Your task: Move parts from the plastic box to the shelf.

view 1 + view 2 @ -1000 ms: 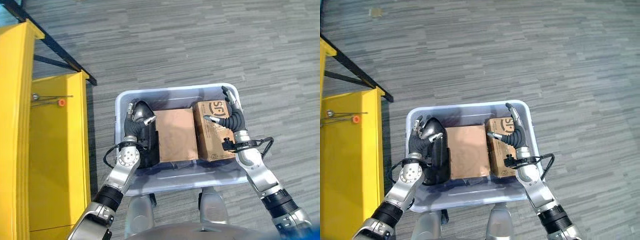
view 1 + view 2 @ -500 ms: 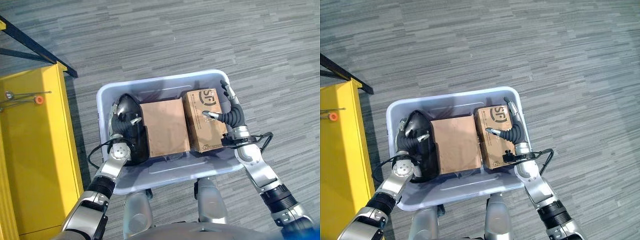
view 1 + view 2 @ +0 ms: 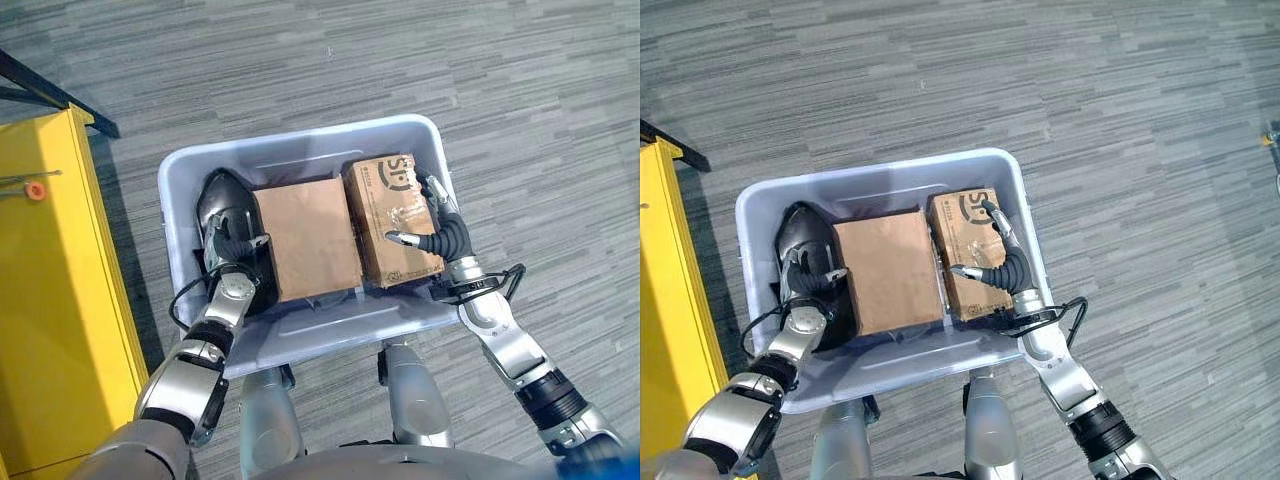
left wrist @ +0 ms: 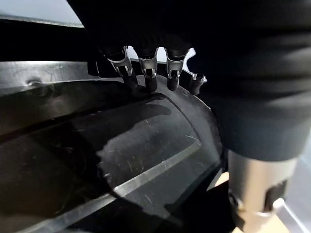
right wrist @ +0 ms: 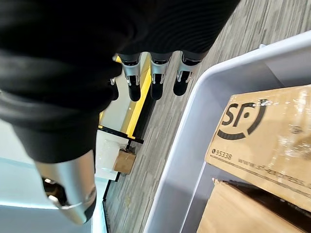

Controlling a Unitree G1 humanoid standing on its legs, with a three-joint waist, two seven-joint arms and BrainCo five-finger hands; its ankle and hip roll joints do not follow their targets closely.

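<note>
Box [image 3: 190, 175] of pale plastic sits on the grey floor [image 3: 400, 60] right below me, and I take it as my landmark. Inside it I see three parts side by side: a black part [image 3: 222, 200] against the box's left wall, a plain carton [image 3: 308, 238] in the middle, and a printed carton [image 3: 390, 215] against the right wall. The two cartons have a narrow gap between their long edges, and the black part lies just beside the plain one.

My left hand [image 3: 232, 250] is down inside the box at its left end, resting on the black part. In the left wrist view the fingers [image 4: 146, 73] are stretched out with their dark tips laid on the part's glossy curved surface [image 4: 121, 155], not wrapped round it, so I read that hand as flat and holding nothing.

My right hand [image 3: 998, 262] is at the box's right end, over the near half of the printed carton. Its fingers are spread and fairly straight, one reaching along the carton's right edge towards the far wall and the thumb pointing in across the carton's top; it grips nothing. I cannot tell whether the tips actually touch the cardboard.

Yellow shelf [image 3: 50, 300] stands left of the box, apart from it, with a small orange-tipped piece [image 3: 35, 188] on it.
</note>
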